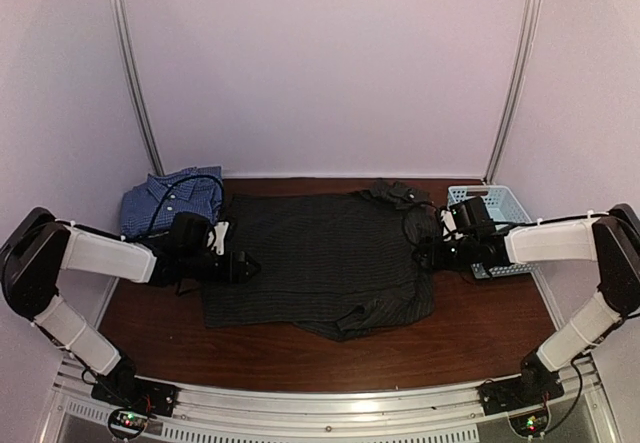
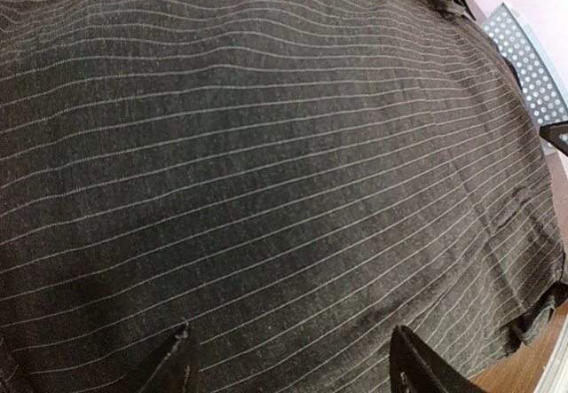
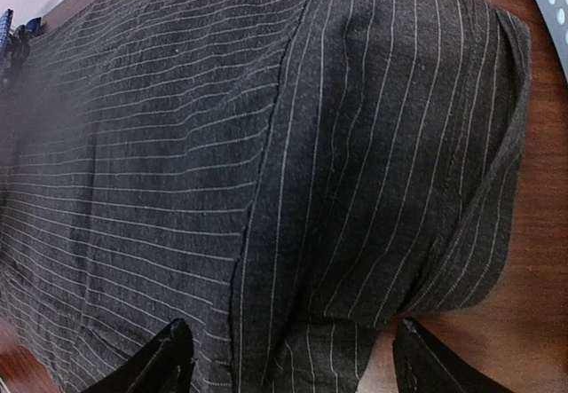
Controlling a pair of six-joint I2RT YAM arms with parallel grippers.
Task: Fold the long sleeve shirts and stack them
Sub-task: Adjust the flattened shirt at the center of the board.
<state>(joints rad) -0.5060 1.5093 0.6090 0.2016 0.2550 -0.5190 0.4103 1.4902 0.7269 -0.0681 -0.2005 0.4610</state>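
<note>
Black pinstriped button-up shirt (image 1: 320,258) lies spread flat mid brown wooden table (image 1: 470,333). Blue checked shirt (image 1: 170,201) sits folded far left, light blue plastic basket (image 1: 492,206) far right. Left end effector (image 1: 245,266) & right end effector (image 1: 425,253) are at the black shirt's side edges, both wide, holding nothing.

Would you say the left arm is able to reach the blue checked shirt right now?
Probably yes: the blue shirt lies uncovered just beyond the open left claw, which is over the black shirt.
</note>
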